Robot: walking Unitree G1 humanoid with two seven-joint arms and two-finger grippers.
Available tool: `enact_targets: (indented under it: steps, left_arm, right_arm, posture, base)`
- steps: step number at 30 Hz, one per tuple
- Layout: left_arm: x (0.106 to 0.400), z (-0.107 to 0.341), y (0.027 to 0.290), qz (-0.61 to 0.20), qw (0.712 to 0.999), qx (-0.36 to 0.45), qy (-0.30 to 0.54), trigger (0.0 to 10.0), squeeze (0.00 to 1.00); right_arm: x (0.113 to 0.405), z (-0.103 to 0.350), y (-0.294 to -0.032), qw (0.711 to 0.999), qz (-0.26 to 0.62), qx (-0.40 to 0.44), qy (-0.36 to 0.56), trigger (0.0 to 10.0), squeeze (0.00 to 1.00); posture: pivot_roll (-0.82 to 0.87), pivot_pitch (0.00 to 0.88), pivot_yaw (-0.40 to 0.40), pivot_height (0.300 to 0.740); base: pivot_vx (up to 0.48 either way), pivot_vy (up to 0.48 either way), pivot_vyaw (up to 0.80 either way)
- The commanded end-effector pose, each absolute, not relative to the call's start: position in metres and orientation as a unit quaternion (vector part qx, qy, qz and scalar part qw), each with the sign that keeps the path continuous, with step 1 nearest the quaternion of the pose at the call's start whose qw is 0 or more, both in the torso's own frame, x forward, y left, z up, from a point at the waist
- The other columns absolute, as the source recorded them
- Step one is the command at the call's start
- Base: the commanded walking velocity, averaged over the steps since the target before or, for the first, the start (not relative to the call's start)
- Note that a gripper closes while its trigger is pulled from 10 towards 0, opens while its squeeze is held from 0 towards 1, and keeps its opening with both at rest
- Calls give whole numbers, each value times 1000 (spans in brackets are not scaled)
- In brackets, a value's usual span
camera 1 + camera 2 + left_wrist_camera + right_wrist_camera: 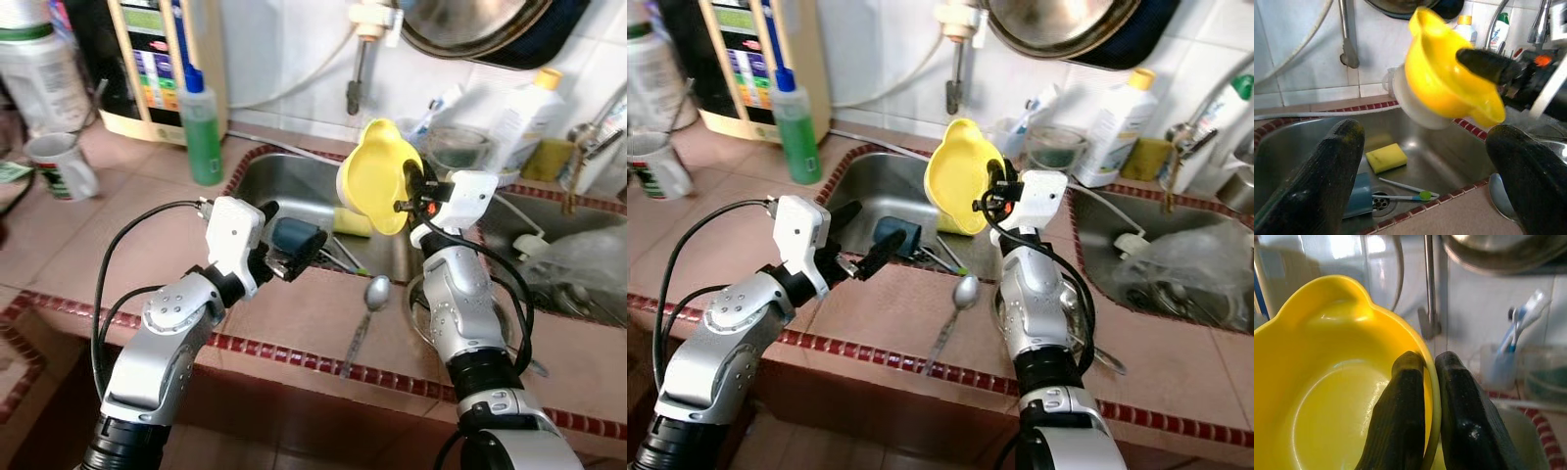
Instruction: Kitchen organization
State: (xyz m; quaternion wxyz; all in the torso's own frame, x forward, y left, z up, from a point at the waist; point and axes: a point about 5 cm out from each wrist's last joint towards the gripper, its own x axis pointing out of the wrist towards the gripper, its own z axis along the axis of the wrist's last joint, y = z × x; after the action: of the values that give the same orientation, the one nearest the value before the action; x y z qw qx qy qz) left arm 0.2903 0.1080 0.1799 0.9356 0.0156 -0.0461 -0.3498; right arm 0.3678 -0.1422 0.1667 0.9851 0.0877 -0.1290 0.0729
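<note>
At frame centre, the right gripper (1424,382) pinched the yellow bowl (377,178) by its rim above the sink (284,181) — the left gripper (872,257) gaped wide beside it.

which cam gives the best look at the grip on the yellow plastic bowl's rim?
Right wrist view: the right gripper has one finger inside and one outside the rim of the yellow plastic bowl, pinched shut. The left wrist view shows the bowl's outside and white base above the steel sink; the eye views show the bowl tilted on edge.
</note>
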Motion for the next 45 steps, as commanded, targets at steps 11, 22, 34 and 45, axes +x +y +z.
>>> enact_targets:
  steps: [11,22,34,45]
  left_arm:
    - [275,187,99,-384,923,30,-8,10000,0]
    - [261,193,95,-409,912,24,14,10000,0]
    - [259,203,89,-422,906,17,16,10000,0]
    - [253,212,84,-437,899,11,16,10000,0]
  right_arm:
    - [380,181,-174,992,41,56,-102,10000,0]
    - [385,179,-174,994,67,54,-71,10000,0]
    - [396,188,-175,994,92,46,-48,10000,0]
    - [404,195,-175,988,125,86,-22,10000,0]
  posture:
    - [107,22,-54,740]
    - [96,117,-56,740]
    - [94,177,-57,740]
    - [110,201,-57,740]
  base:
    - [0,0,0]
    - [0,0,0]
    - [0,0,0]
    - [0,0,0]
